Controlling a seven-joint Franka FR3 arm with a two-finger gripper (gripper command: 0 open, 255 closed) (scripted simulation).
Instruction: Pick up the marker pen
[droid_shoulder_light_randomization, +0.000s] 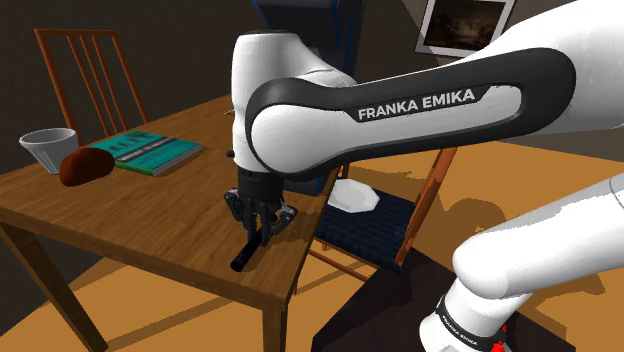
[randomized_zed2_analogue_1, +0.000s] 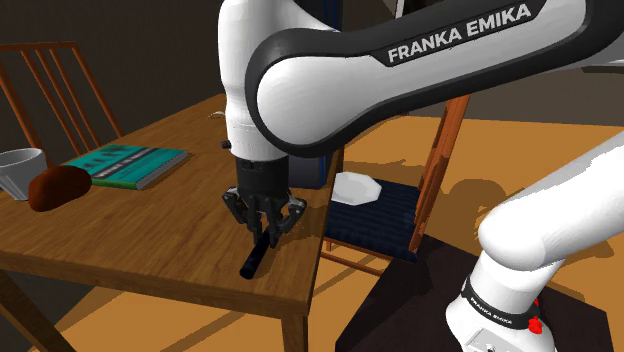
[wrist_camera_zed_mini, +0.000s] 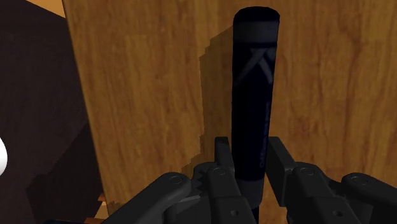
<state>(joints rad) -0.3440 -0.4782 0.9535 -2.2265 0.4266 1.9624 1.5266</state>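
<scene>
Wrist view: clasps the dark marker pen (wrist_camera_zed_mini: 254, 83) by one end between narrowly set jaws of the gripper (wrist_camera_zed_mini: 249, 162), barrel reaching out over the wooden table (wrist_camera_zed_mini: 146, 95) near its edge. Seems mostly done: grasp made, but lift judged unfinished, with the pen's low end hanging tilted at or just above the table in the shoulder view. Reads "FRANKA EMIKA" along the arm (droid_shoulder_light_randomization: 420, 105); cannot decipher the faint marks on the barrel.

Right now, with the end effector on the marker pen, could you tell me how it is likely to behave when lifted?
The marker pen looks like a stiff, smooth cylinder, so it probably won't bend but might slip. The end effector clasps it near one end, so the free end may pivot down. Released on the table, it could roll.
</scene>
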